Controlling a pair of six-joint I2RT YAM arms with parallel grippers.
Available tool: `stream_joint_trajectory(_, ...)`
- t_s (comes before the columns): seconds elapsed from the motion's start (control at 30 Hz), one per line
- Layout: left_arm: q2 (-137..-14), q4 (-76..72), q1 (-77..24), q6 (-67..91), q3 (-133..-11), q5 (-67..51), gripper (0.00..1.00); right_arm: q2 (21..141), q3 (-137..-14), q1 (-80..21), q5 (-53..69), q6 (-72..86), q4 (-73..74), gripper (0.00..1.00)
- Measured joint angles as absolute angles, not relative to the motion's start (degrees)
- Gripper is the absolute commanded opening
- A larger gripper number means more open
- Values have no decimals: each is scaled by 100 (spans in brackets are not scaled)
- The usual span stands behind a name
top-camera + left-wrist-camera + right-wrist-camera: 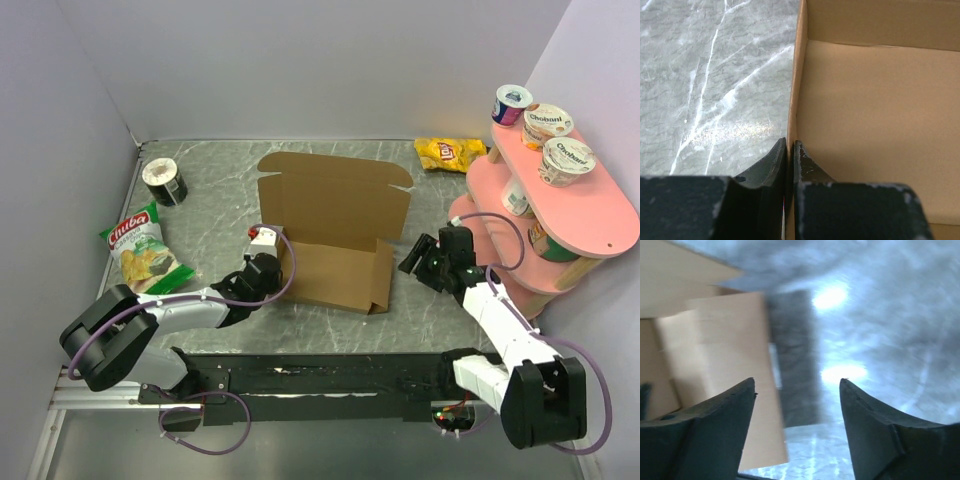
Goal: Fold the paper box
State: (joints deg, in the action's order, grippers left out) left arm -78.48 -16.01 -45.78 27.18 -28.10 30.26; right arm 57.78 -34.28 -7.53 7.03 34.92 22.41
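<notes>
Box (335,215): mid-table (215,215), half folded; the lid flap stands raised at the far side, the near long wall stands upright, and the right end flap stands turned partly inward.
Hidden: in the top view the left gripper (790,149) covers the box's left wall, and the near wall screens part of the floor.
Hard to read: the right wrist view is smeared, so the cardboard edges there are soft. A small red-and-white thing (263,235) sits at the box's left corner (what it is, I cannot tell).
Left grip: fingers (807,167) pressed almost together, pinching the top edge of the left wall, one outside and one inside.
Left arm (185,312): stretched low from the near-left base, wrist pointing at the box's near-left corner.
Right gripper (797,385): jaws spread, holding nothing, just beside the box's right end and seemingly apart from the cardboard.
Right arm (505,325): rises from the near-right base and leans in toward the box.
Edges: the pink shelf (600,215) with cups (567,160) stands near the right arm's outer side.
Open room: bare table lies left of the box, between it and the green bag (143,252) and can (165,182); a yellow bag (450,153) lies far right.
</notes>
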Motion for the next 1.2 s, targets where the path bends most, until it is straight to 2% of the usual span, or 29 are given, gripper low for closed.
stream_joint_trajectory(0.27, -7848, -1601, -4578, 2716, -2810, 3024, 1, 6361, -3114, -775, 362, 3522, 2095, 67)
stream_joint_trajectory(0.43, -7850, -1601, -4578, 2716, -2810, 3026, 1, 6737, -2893, -1057, 746, 3662, 1492, 66)
stream_joint_trajectory(0.63, -7850, -1601, -4578, 2714, -2810, 3026, 1, 6630, -2630, -1365, 1066, 4106, 773, 66)
stream_joint_trajectory(0.9, -7854, -1597, -4550, 2703, -2810, 3059, 1, 6355, -2486, -1688, 1011, 4611, 429, 74)
stream_joint_trajectory(1.2, -7854, -1549, -4528, 2659, -2810, 3179, 1, 6388, -2250, -1824, 991, 5013, -97, 75)
